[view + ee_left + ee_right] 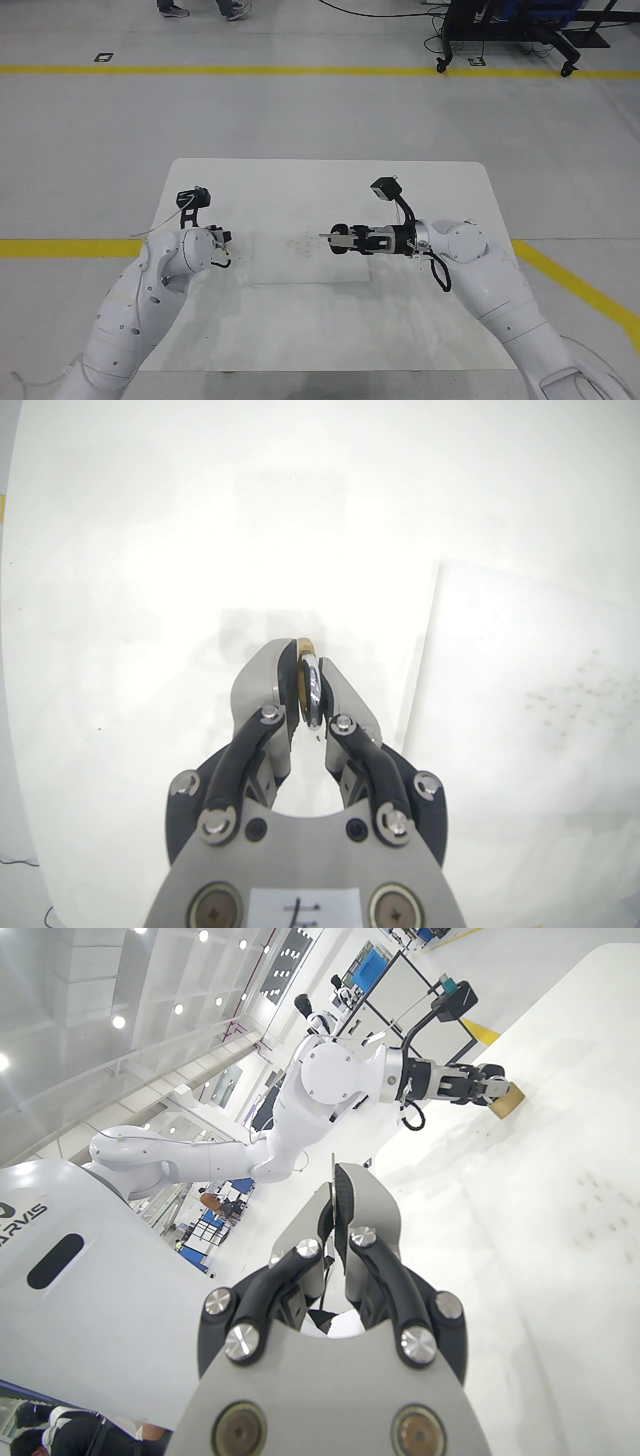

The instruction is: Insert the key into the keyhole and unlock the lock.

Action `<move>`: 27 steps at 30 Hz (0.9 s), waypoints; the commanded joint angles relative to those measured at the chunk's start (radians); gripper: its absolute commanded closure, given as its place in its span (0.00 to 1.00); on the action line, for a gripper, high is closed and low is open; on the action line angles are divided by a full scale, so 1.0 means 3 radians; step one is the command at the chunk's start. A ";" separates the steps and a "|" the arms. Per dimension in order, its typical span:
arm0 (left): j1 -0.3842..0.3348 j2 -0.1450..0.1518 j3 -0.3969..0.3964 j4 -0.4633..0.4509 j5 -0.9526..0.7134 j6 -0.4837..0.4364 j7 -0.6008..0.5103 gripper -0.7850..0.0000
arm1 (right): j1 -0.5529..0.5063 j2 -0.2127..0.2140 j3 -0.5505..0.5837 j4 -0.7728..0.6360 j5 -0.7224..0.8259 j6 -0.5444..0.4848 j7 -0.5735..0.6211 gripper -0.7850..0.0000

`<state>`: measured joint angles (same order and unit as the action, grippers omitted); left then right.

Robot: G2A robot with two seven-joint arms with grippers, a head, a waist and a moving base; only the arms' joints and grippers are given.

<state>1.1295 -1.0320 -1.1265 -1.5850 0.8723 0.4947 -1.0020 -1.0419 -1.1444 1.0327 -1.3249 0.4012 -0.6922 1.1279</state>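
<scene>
In the top view, the left gripper (pixel 224 243) was seen just off the edge of the thin white rectangular mat (pixel 290 268) laid on the white table (pixel 330 180). The right gripper (pixel 332 240) was held over the mat and pointed toward the left one, the two well apart. In the left wrist view, the left gripper's pads (pixel 287 680) were closed on the small brass padlock with a chrome shackle (pixel 302 680), the shackle pinched between them and the body sticking out past the fingertips, beside the mat's edge. In the right wrist view, the right gripper's fingers were drawn almost together on the thin flat silver metal key (pixel 333 1165), seen edge-on, its tip standing out past them. Farther off, past the mat's far side, the padlock (pixel 507 1100) was held low at the table; whether it touched could not be told. The padlock was judged rigid, dense and smooth, likely to twist under a push, so a grip across its flat faces was thought best. The key was judged light and stiff but prone to pivot, and best held by its broad head. The keyhole could not be made out.
</scene>
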 commanded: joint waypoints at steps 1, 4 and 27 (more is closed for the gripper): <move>0.0046 0.0008 -0.0060 -0.0031 -0.0019 -0.0051 0.0011 1.00 | 0.0000 0.0000 0.0000 0.0000 0.0000 0.0000 0.0000 1.00; 0.0108 0.0020 -0.0136 -0.0077 -0.0032 -0.0109 0.0003 1.00 | 0.0000 0.0000 0.0000 0.0000 0.0000 0.0000 0.0000 1.00; 0.0164 -0.0002 -0.0158 -0.0157 0.0178 -0.0192 -0.0224 0.87 | 0.0000 0.0000 0.0000 0.0000 0.0000 0.0000 0.0000 1.00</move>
<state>1.1787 -1.0325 -1.1728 -1.6314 0.9215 0.4390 -1.0660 -1.0419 -1.1444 1.0327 -1.3249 0.4012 -0.6922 1.1279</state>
